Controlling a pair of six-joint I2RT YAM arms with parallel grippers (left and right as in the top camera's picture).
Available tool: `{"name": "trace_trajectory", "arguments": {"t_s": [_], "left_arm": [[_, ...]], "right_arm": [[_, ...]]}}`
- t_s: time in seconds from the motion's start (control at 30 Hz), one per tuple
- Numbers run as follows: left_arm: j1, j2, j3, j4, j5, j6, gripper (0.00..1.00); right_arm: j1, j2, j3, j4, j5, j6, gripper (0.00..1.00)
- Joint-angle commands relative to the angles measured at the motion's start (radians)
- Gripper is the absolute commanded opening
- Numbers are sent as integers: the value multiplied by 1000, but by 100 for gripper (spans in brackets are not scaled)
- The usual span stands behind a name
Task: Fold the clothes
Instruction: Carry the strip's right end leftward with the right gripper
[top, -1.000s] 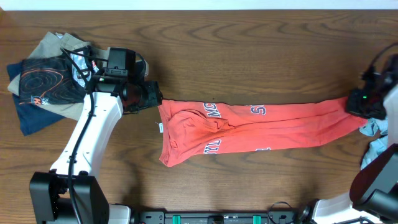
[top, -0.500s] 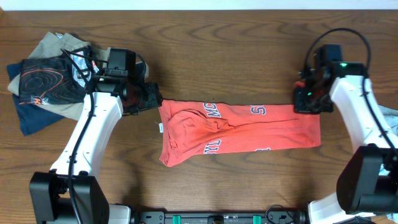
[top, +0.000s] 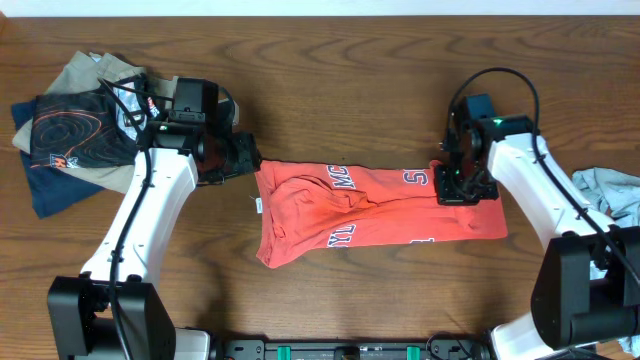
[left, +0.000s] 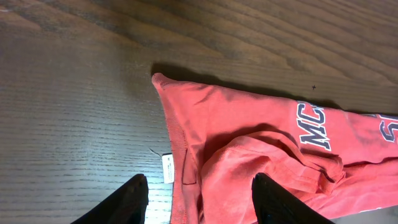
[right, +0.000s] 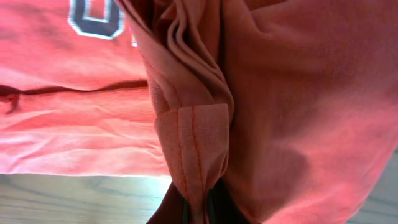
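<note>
Overhead: coral-red cotton T-shirt w/ white-edged navy lettering (top: 380, 205) lies mid-frame as a long strip, right gripper (top: 462, 188) on its right part. L wrist: left gripper (left: 199, 183) partly open, empty, by white tag (left: 167, 168). R wrist: jaws clamped on hem (right: 193, 143). Best: carry hem level toward tag end, edges flush.

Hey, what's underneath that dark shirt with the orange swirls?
A navy garment and a khaki one poke out beneath the dark shirt; anything else under it is covered.

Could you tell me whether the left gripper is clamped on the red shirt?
No, the left wrist view shows the left gripper partly open over the red shirt, pinching nothing.
</note>
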Motion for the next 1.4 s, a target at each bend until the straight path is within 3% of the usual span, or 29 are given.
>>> {"name": "trace_trajectory", "arguments": {"t_s": [0.0,0.33,0.5,0.6,0.83,0.87,1.03,1.2,1.37], "left_arm": [[5,-6,16,-6,-13,6,56],[5,-6,16,-6,-13,7,56],[5,-6,16,-6,-13,7,56],[5,-6,16,-7,-13,7,56],[5,-6,13,-24,-13,7,56],[5,-6,13,-29,-13,7,62],[5,1,10,-66,-13,7,71],[5,27,0,-98,-2,16,75],[5,74,-29,-125,25,52,77]], "right_arm": [[34,2,-5,1,-44,37,1],[102,2,-5,40,-136,81,4],[131,2,-5,65,-223,81,49],[134,2,-5,70,-225,55,58],[117,2,-5,47,-23,56,60],[116,2,-5,42,-10,56,60],[111,2,-5,36,55,56,61],[110,2,-5,38,117,101,70],[90,2,-5,37,139,101,72]]}}
